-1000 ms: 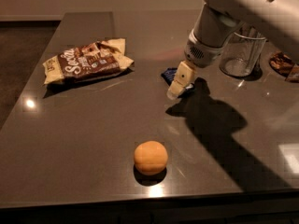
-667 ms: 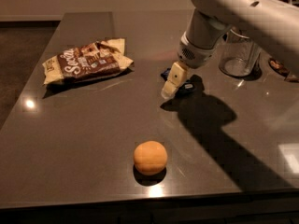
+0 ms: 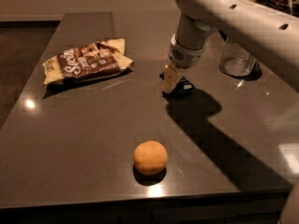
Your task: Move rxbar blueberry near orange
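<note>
Dark tabletop (image 3: 84, 134): pincer (image 3: 173, 85) at rxbar blueberry (image 3: 186, 85) (grip: cannot tell), orange (image 3: 150, 157) well apart, near front edge.

Lettering on the snack bag only

The brown-and-cream snack bag (image 3: 88, 62) bears a large white script word starting with "S"; the rest is unreadable. The gripper (image 3: 171, 82) sits low at the rxbar blueberry (image 3: 185, 86), whose label is too small to read.
</note>
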Robot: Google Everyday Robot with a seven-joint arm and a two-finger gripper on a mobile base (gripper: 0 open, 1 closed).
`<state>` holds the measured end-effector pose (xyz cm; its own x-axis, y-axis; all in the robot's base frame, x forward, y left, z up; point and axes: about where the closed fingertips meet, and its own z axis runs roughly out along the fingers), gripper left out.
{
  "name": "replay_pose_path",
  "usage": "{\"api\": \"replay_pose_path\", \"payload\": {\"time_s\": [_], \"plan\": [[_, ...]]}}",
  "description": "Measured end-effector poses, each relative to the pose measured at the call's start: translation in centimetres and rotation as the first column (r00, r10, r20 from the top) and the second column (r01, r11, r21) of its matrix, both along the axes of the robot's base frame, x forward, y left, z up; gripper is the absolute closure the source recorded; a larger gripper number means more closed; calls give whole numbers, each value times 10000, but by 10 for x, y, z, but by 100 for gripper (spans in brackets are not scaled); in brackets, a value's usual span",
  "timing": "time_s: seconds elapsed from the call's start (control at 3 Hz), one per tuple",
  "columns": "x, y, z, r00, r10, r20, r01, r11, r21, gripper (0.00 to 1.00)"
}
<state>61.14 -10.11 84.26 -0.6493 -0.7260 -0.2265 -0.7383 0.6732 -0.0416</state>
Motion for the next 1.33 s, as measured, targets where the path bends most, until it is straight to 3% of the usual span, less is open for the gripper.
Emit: {"api": "replay_pose_path", "payload": {"time_s": [0.67, 1.0, 1.33], "plan": [[-12, -2, 8, 9988, 486, -12, -486, 9982, -359, 87], [-38, -2, 23, 9873, 1581, 158, -1564, 9846, -776, 100], [-81, -3, 35, 9527, 3035, 142, -3000, 9471, -1139, 100]]}}
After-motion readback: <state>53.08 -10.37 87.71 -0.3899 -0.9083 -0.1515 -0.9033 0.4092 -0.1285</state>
